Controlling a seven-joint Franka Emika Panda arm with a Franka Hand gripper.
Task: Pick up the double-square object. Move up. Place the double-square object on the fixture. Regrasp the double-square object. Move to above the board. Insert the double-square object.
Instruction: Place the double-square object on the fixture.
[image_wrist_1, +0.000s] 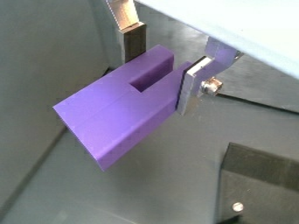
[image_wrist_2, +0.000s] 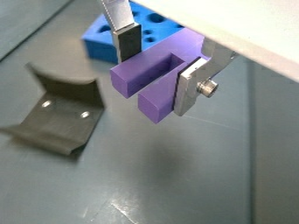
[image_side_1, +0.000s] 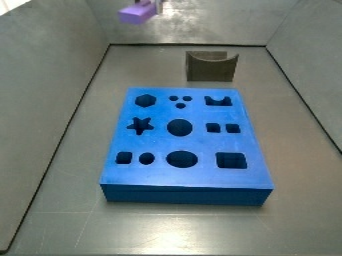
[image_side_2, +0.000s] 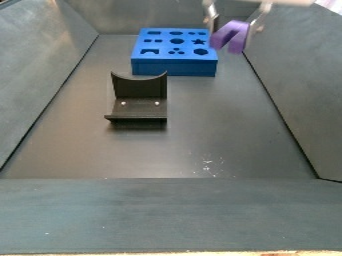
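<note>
My gripper (image_wrist_1: 163, 66) is shut on the double-square object (image_wrist_1: 121, 112), a light-purple block with a notch, gripped at its notched end. Both wrist views show it between the silver fingers (image_wrist_2: 193, 86); the block (image_wrist_2: 149, 83) hangs high above the dark floor. In a side view the block (image_side_1: 136, 12) is up beyond the far left corner of the board (image_side_1: 183, 140). In a side view it (image_side_2: 233, 36) hangs beside the board's (image_side_2: 174, 50) right end. The fixture (image_side_1: 210, 67) stands on the floor past the board, and it also shows in a wrist view (image_wrist_2: 59, 114). It holds nothing.
Grey walls ring the dark floor (image_side_2: 201, 140). In a side view the fixture (image_side_2: 136, 100) stands left of centre, nearer than the board. A dark plate with a screw hole (image_wrist_1: 263, 188) shows below the gripper in a wrist view.
</note>
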